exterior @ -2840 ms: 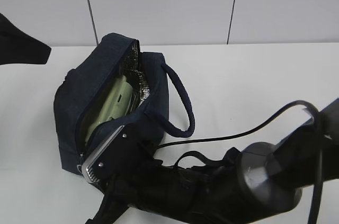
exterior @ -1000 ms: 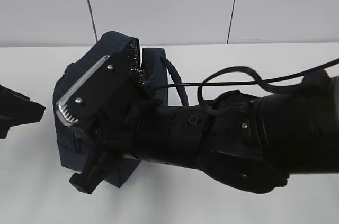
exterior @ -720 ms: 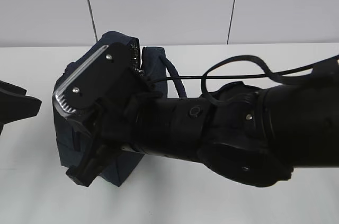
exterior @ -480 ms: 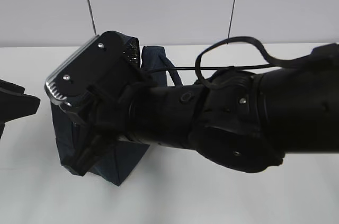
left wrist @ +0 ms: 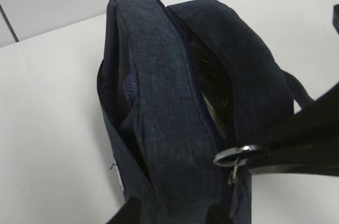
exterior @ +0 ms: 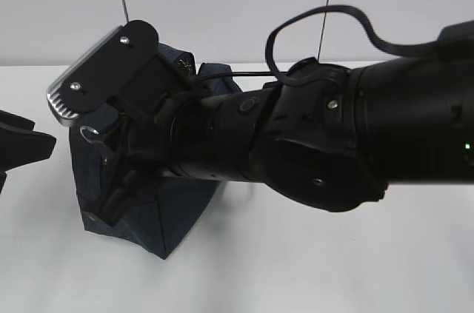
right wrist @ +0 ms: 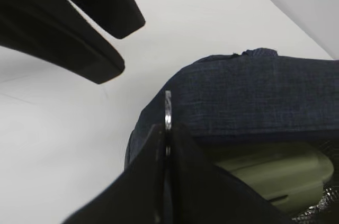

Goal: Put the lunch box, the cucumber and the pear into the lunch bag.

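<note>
The navy lunch bag [exterior: 148, 209] stands left of centre, its near end pulled up. My right gripper [exterior: 102, 139] reaches across and is shut on the metal ring pull [exterior: 89, 134]; the right wrist view shows the ring [right wrist: 168, 108] pinched between the shut fingers [right wrist: 167, 128]. The sage-green lunch box [right wrist: 280, 173] lies inside the bag [right wrist: 254, 97], whose zipper is partly open. My left gripper [exterior: 22, 146] is open, just left of the bag [left wrist: 159, 91]. Its fingertips [left wrist: 130, 211] are still clear of the bag. The cucumber and the pear are out of view.
The white table [exterior: 355, 268] lies in front of a white panelled wall [exterior: 222, 2]. My right arm [exterior: 333, 135] and its cable [exterior: 318, 13] cover most of the bag and the table's middle. The bag's handle [left wrist: 299, 89] hangs on its far side.
My right gripper has risen up and to the left with the ring pull, lifting and tilting the bag's near end. The left gripper has come down and stayed beside the bag.
</note>
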`<state>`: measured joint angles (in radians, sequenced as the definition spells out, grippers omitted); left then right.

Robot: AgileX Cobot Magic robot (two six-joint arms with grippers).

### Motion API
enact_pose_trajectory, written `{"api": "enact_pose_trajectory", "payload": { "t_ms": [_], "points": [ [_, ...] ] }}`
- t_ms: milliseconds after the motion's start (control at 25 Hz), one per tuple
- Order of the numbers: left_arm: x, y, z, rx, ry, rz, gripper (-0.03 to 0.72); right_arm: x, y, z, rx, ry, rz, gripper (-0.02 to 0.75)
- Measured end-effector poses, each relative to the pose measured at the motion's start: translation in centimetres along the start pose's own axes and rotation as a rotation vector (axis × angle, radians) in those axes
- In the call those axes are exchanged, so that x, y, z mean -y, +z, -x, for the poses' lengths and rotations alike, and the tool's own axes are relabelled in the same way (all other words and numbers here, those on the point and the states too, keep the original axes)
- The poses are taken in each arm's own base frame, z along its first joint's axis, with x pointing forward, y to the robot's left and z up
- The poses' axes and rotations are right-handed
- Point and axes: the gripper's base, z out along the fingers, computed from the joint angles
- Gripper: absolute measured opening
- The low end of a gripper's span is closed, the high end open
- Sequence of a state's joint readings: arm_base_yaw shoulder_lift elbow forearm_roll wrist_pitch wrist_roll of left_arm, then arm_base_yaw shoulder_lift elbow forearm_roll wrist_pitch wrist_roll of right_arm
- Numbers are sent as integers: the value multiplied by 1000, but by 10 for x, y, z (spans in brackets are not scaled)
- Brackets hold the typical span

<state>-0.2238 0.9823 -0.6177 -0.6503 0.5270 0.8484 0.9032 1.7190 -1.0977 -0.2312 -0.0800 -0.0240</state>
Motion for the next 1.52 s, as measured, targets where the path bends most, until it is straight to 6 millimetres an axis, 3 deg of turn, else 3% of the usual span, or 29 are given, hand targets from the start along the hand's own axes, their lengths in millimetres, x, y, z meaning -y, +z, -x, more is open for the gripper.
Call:
{"api": "enact_pose_trajectory", "payload": {
  "t_ms": [520, 1000, 1320, 1520],
  "points": [
    [-2, 7, -2, -23, 2, -1, 239, 15, -2, 19, -59, -66, -38, 0],
    [-3, 8, -1, -13, -3, 7, 239, 34, -4, 11, -118, -137, -84, 0],
    [-14, 35, -2, -20, -10, 20, 239, 35, -4, 11, -121, -139, -86, 0],
    [-10, 45, 2, 54, 5, -50, 239, 35, -4, 11, -123, -139, -86, 0]
  ]
}}
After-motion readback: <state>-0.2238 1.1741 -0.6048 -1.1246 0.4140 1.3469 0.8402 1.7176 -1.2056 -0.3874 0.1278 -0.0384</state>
